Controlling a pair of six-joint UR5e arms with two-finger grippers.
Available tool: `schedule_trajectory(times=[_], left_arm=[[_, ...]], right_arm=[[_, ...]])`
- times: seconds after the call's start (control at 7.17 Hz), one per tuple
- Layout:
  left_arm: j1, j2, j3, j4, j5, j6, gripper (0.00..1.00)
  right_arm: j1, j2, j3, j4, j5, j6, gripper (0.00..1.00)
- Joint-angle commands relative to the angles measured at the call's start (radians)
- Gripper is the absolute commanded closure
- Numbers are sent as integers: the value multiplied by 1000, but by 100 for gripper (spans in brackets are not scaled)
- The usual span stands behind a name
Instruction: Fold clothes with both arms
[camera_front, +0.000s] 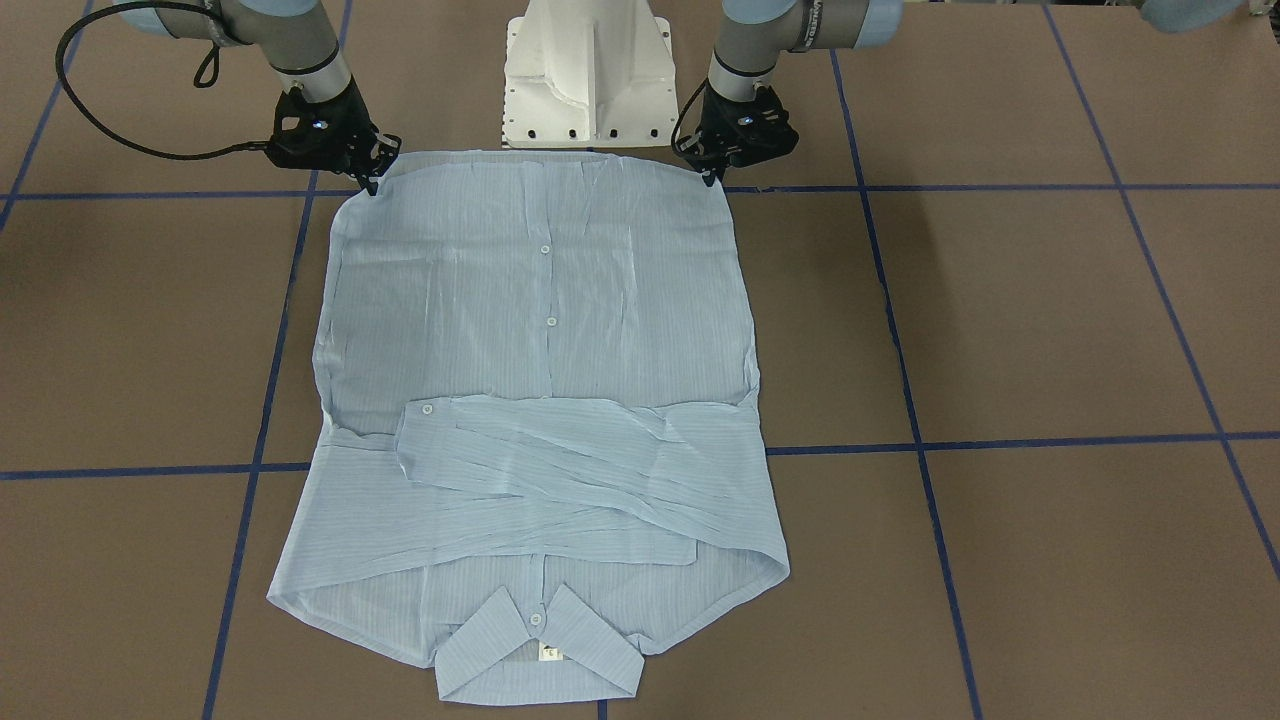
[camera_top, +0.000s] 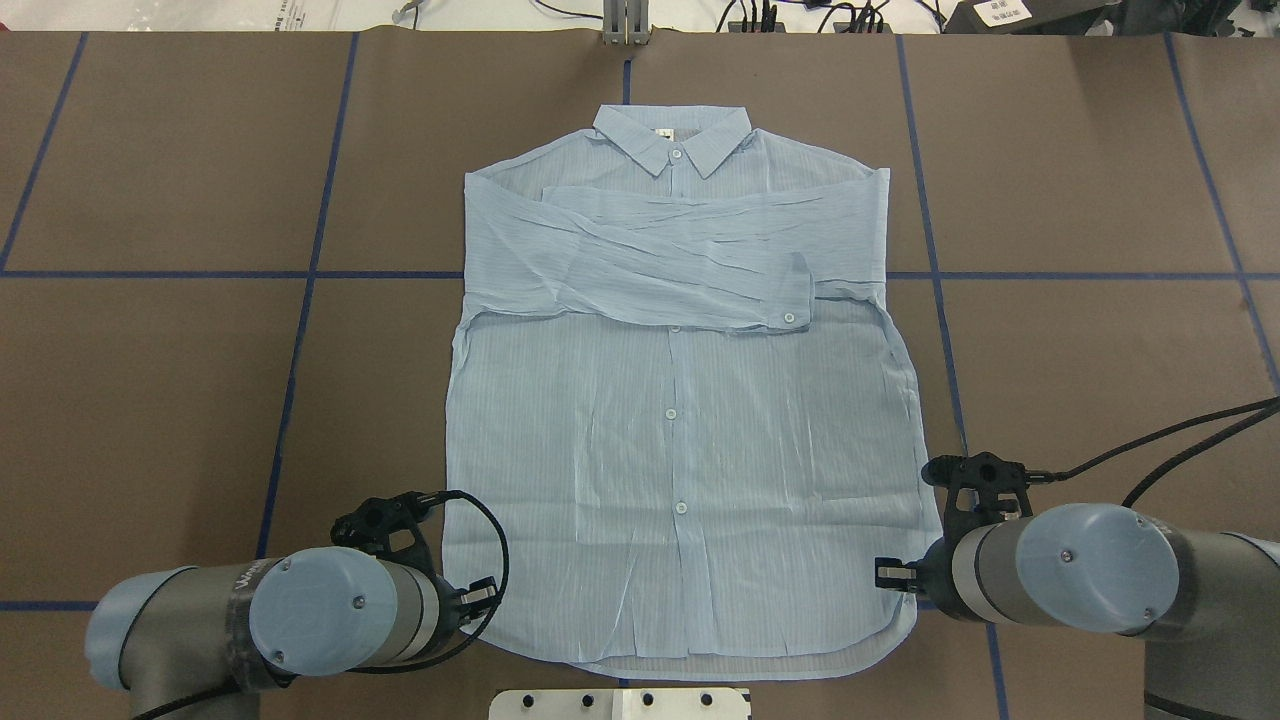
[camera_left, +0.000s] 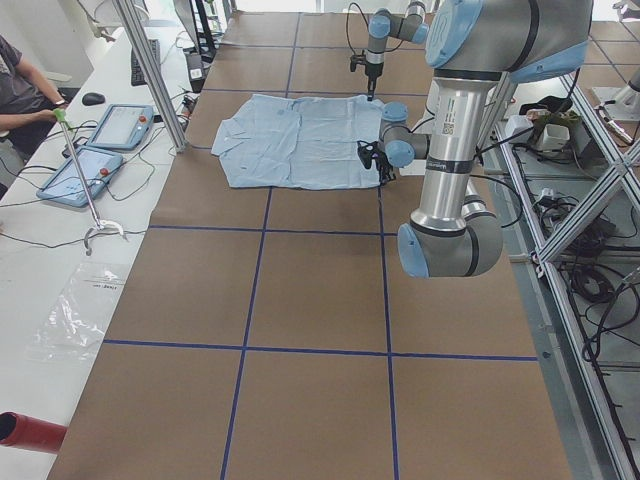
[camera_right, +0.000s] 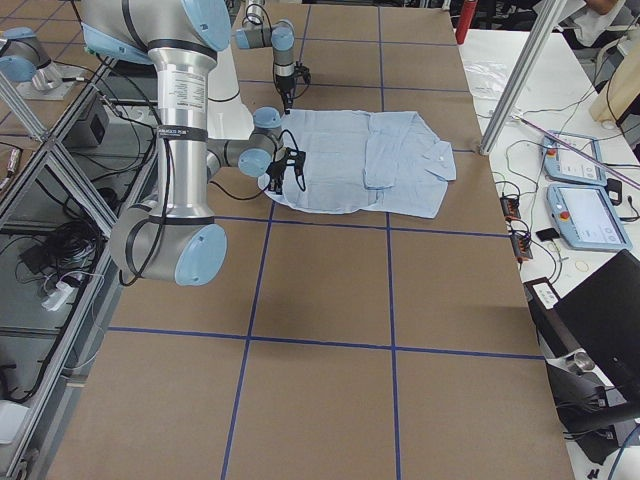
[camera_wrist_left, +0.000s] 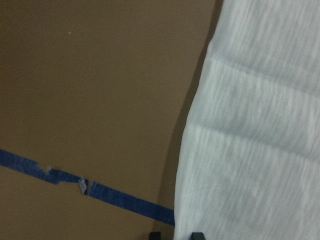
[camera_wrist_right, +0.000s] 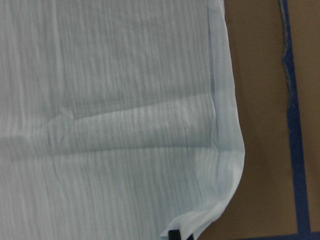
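While the shirt (camera_top: 680, 420) lies flat mid-desk, hem toward the robot's edge, the left gripper (camera_front: 712, 177) and right gripper (camera_front: 372, 182) sit at its hem corners; the right one's jaws are shut; whether the left one's clench, I cannot tell.

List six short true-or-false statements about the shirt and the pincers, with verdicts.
1. The shirt lies flat, buttons up, its collar far from the robot. True.
2. Both sleeves lie folded across the chest. True.
3. The left pincer and the right pincer are each at a hem corner. True.
4. The hem is folded up to the collar. False: it lies flat at the robot's end.
5. The right pincer is at a sleeve cuff. False: it is at the hem.
6. The shirt is open down the front. False: it is buttoned closed.
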Motion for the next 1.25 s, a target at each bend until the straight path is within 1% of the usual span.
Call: schedule_trajectory(times=[0.0,0.14,0.28,0.7,1.12], left_arm=[[0,-5,-2,0,5,-2,83],[-2,-8,-11,0,10,-5,100],[-5,-8,-15,0,8,0,100],[-49,-8,-46,2,-1,27,100],[-65,-6,-57,2,-2,84,100]], right_arm=[[2,0,-1,-1,1,0,100],[13,3,-1,-1,4,0,100],[28,29,3,-1,3,8,100],[94,32,5,-1,26,5,100],[152,31,5,-1,89,3,100]])
